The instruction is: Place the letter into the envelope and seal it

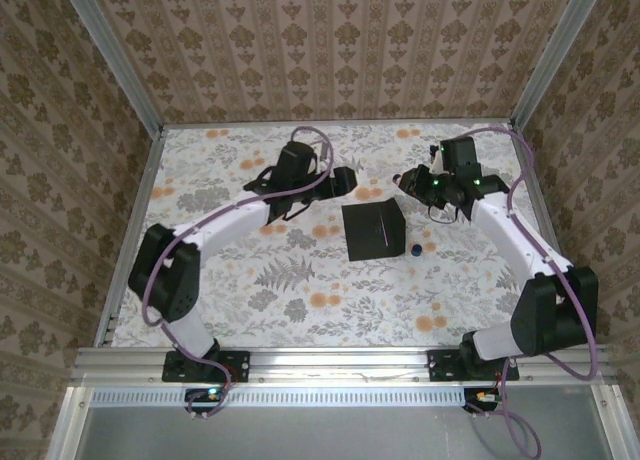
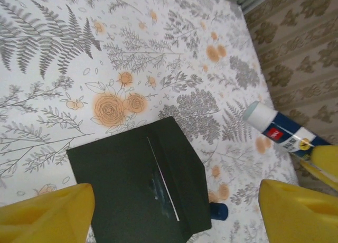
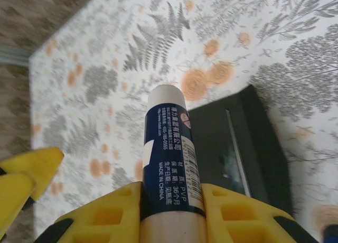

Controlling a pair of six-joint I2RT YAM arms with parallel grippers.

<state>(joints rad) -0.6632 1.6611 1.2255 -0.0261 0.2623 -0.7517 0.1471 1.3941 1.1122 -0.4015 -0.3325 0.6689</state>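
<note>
black envelope (image 1: 373,230) flat on table (image 1: 250,300), thin white line across it.

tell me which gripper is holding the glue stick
The right gripper: its yellow fingers are clamped on the blue-and-white glue stick. The left gripper stands wide open, gripping nothing.

Your top external camera looks steeply down from high behind the arm bases (image 1: 205,365), which sit at 6 o'clock. The floral-patterned table (image 1: 250,310) runs toward 12, with the flat matte black paper envelope (image 1: 372,230) near centre.

Your left wrist camera hangs well above the table, looking down past its own yellow fingers (image 2: 45,214) at 7 and 5 o'clock. The envelope (image 2: 132,185) is at 6, the white-and-blue glue stick (image 2: 280,132) at 3.

Your right wrist camera looks along that glue stick (image 3: 168,153), very near. The envelope (image 3: 237,148) is at 3, and all three views share it.
</note>
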